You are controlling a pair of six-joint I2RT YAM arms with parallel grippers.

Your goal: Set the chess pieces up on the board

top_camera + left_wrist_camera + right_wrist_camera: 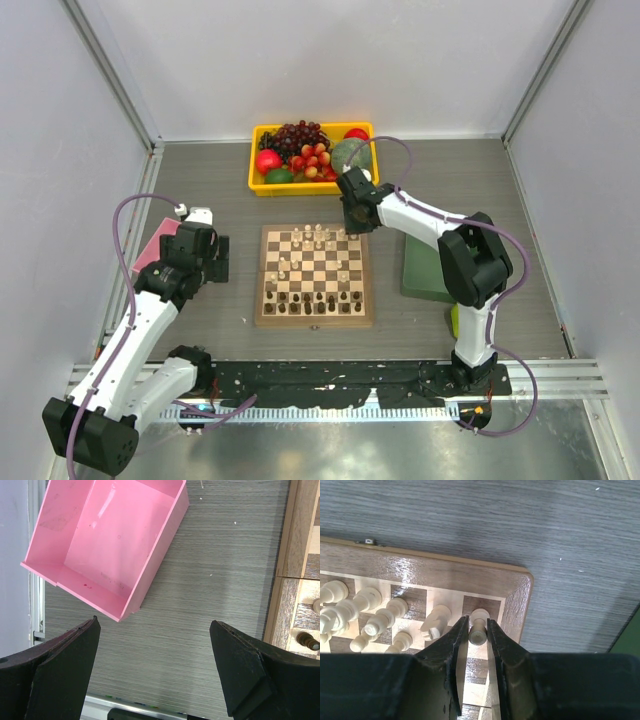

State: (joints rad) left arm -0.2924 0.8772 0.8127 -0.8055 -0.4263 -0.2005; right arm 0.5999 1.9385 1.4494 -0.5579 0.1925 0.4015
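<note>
The chessboard lies in the middle of the table. Cream-white pieces stand in its far rows and dark brown pieces in its near rows. My right gripper is over the board's far right corner. In the right wrist view the gripper is closed narrowly on a cream-white piece that stands upright on the corner square, next to the board's border. My left gripper is left of the board, wide open and empty above bare table. The board's left edge shows there.
A yellow bin of fruit stands behind the board. A pink tray lies empty at the left, also visible from above. A green tray lies right of the board under the right arm. Other white pieces stand close left of the held one.
</note>
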